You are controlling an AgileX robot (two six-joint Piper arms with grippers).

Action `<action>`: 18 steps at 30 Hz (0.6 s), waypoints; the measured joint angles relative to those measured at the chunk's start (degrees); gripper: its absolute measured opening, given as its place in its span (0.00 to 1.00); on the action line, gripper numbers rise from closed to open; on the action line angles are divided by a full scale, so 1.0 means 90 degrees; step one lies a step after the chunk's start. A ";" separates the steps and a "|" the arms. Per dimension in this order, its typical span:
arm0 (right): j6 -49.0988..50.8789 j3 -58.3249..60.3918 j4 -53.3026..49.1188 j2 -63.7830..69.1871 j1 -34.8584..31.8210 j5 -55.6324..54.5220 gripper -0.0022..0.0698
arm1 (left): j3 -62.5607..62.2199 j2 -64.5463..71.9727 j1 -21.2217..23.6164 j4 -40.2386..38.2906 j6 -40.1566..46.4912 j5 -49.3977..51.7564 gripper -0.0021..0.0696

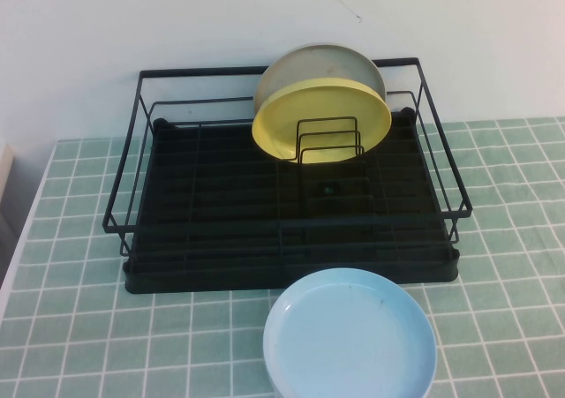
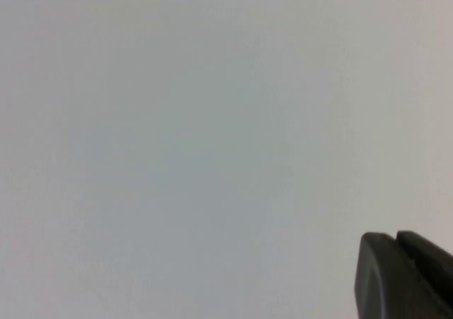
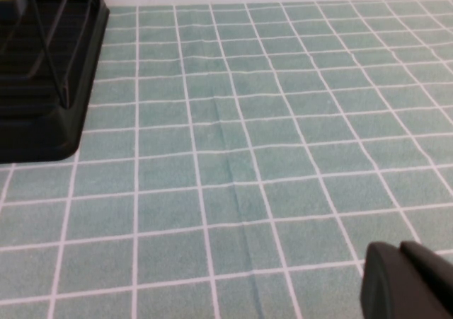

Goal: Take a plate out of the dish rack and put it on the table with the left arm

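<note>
The pale yellow plate (image 1: 322,120) stands on edge in the small upright holder at the back right of the black dish rack (image 1: 221,204). The rack sits on the green tiled table (image 1: 71,239). Neither arm shows in the high view. In the left wrist view my left gripper (image 2: 393,238) is shut and empty, facing only a blank pale surface. In the right wrist view my right gripper (image 3: 396,247) is shut and empty, low over the table (image 3: 248,121), with a corner of the rack (image 3: 42,85) off to one side.
A grey-white plate (image 1: 322,63) stands right behind the yellow one in the rack. A light blue plate (image 1: 349,336) lies flat on the table against the rack's front edge. A white wall is behind the rack.
</note>
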 joint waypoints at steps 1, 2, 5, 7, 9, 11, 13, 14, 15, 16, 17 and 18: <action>0.0000 0.0000 0.0000 0.0000 0.0000 0.0000 0.03 | 0.0000 0.0000 0.0000 -0.0010 0.0000 -0.0474 0.02; 0.0000 0.0000 0.0000 0.0000 0.0000 0.0000 0.03 | 0.0000 0.0000 0.0000 -0.0040 0.0026 -0.0968 0.02; 0.0000 0.0000 0.0000 0.0000 0.0000 0.0000 0.03 | 0.0000 0.0000 0.0000 -0.0356 0.0067 -0.2207 0.02; 0.0000 0.0000 0.0000 0.0000 0.0000 0.0000 0.03 | -0.0070 -0.0010 0.0000 -0.0627 0.0067 -0.2470 0.02; 0.0000 0.0000 0.0000 0.0000 0.0000 0.0000 0.03 | -0.0417 -0.0010 0.0000 -0.0966 0.0083 -0.2297 0.02; 0.0000 0.0000 0.0000 0.0000 0.0000 0.0000 0.03 | -0.0974 -0.0010 0.0000 -0.1241 0.0214 -0.1831 0.02; 0.0000 0.0000 0.0000 0.0000 0.0000 0.0000 0.03 | -0.1547 -0.0010 0.0000 -0.1403 0.0330 -0.1222 0.02; 0.0000 0.0000 0.0000 0.0000 0.0000 0.0000 0.03 | -0.1866 -0.0010 0.0000 -0.1433 0.0403 -0.0846 0.02; 0.0000 0.0000 0.0000 0.0000 0.0000 0.0000 0.03 | -0.2115 -0.0010 0.0000 -0.1463 0.0452 -0.0539 0.02; 0.0000 0.0000 0.0000 0.0000 0.0000 0.0000 0.03 | -0.2415 -0.0010 0.0000 -0.1462 0.0539 -0.0182 0.02; 0.0000 0.0000 0.0000 0.0000 0.0000 0.0000 0.03 | -0.2693 -0.0010 0.0000 -0.1476 0.0631 0.0150 0.02; 0.0000 0.0000 0.0000 0.0000 0.0000 0.0000 0.03 | -0.2946 -0.0010 0.0000 -0.1476 0.0741 0.0434 0.02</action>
